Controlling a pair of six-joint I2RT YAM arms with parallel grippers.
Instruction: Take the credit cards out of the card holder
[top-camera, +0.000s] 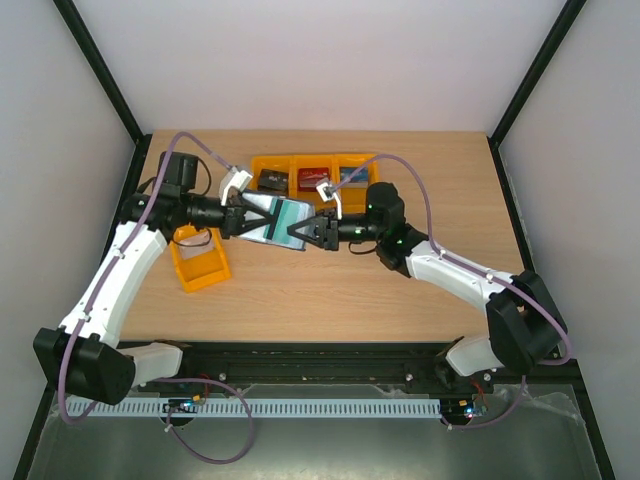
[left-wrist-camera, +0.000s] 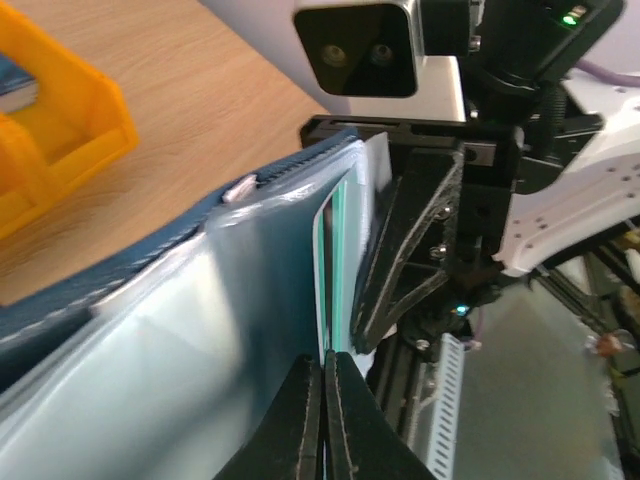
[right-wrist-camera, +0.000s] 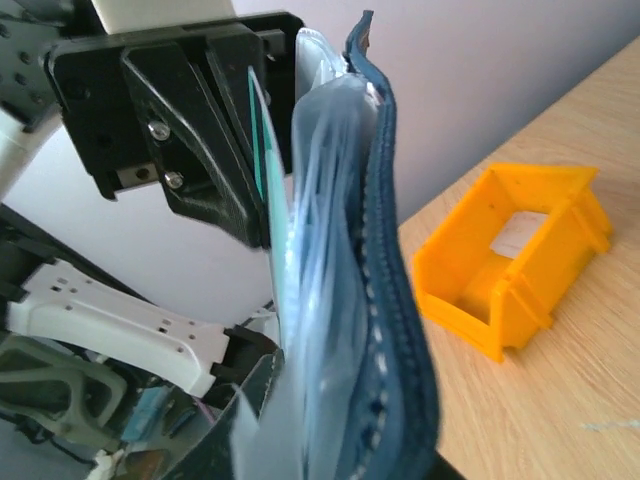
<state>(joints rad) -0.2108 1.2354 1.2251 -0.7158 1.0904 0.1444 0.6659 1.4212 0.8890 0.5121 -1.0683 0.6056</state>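
1. Here we are looking at the wooden table (top-camera: 400, 290), which is carrying the row of orange bins (top-camera: 300, 158) at its far side, with dark items (top-camera: 272, 181) lying in the row's compartments.
2. A single orange bin (top-camera: 200, 262) is sitting nearer the arms than the row and off the row's left end, well apart from it.
3. The card holder (top-camera: 265, 216) is hanging open in the air just on the near side of the row, by its left half. Its navy cover and clear sleeves are fanning out between the two grippers.
4. The left gripper (top-camera: 243, 217) is reaching in from beyond the row's left end. Its fingers (left-wrist-camera: 300, 430) are pressing almost together on a thin leaf of the holder, and we are not able to tell whether a card is in the pinch too.
5. The right gripper (top-camera: 302, 232) is coming in on the near side of the row's middle and is clamping the holder's opposite edge.
6. The teal card (left-wrist-camera: 338, 250) is sitting in a sleeve with its edge showing.
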